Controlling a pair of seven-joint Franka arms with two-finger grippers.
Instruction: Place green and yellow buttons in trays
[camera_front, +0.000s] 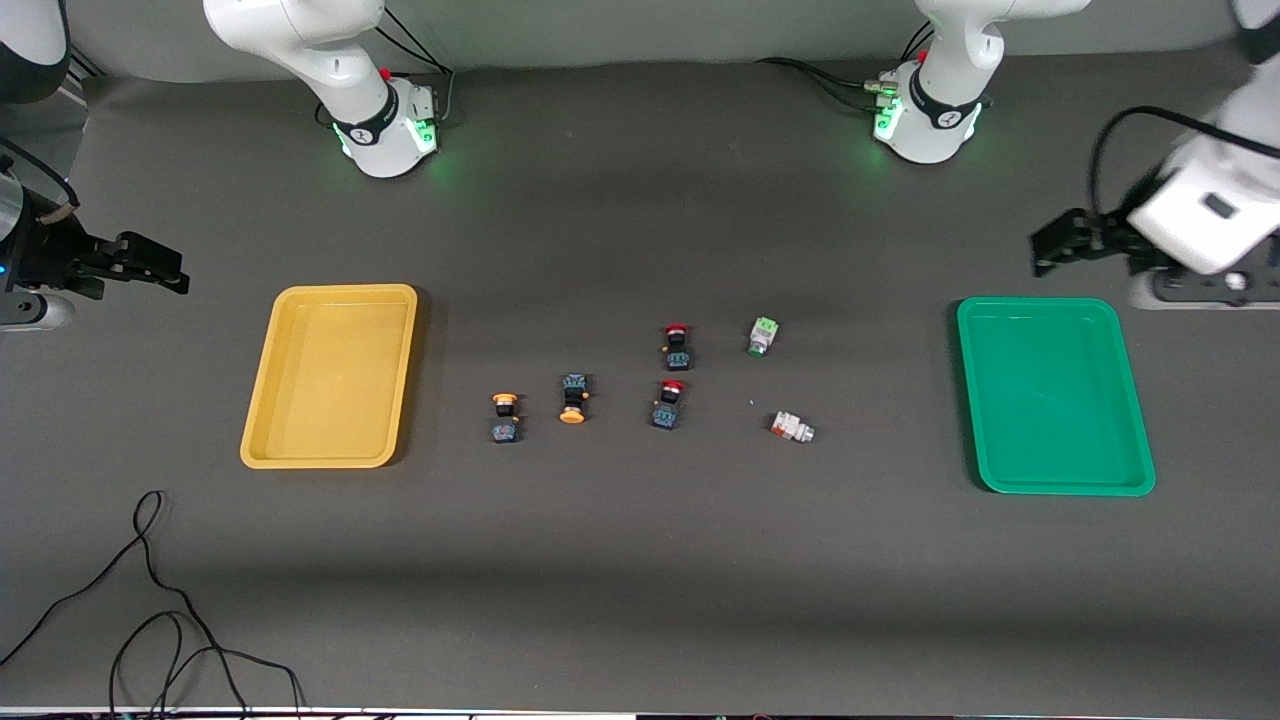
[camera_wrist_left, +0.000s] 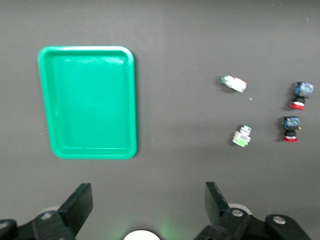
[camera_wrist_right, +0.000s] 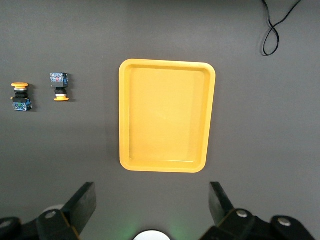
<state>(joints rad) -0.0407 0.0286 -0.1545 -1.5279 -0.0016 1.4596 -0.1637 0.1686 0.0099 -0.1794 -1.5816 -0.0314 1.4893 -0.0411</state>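
Note:
Two yellow-capped buttons (camera_front: 505, 415) (camera_front: 573, 398) lie mid-table beside the empty yellow tray (camera_front: 330, 375). A whitish button marked green (camera_front: 762, 336) and a whitish one marked red-orange (camera_front: 792, 427) lie toward the empty green tray (camera_front: 1055, 395). My left gripper (camera_front: 1050, 248) hangs open and empty over the table by the green tray (camera_wrist_left: 87, 102), with both whitish buttons (camera_wrist_left: 242, 136) (camera_wrist_left: 233, 83) in its wrist view. My right gripper (camera_front: 165, 268) hangs open and empty at the right arm's end, with the yellow tray (camera_wrist_right: 167, 115) and yellow buttons (camera_wrist_right: 21, 96) (camera_wrist_right: 60, 86) in its wrist view.
Two red-capped buttons (camera_front: 676, 345) (camera_front: 668, 403) lie between the yellow-capped pair and the whitish pair. A black cable (camera_front: 150, 600) loops on the table nearer the front camera than the yellow tray. Both arm bases (camera_front: 385, 130) (camera_front: 925, 120) stand along the table's edge.

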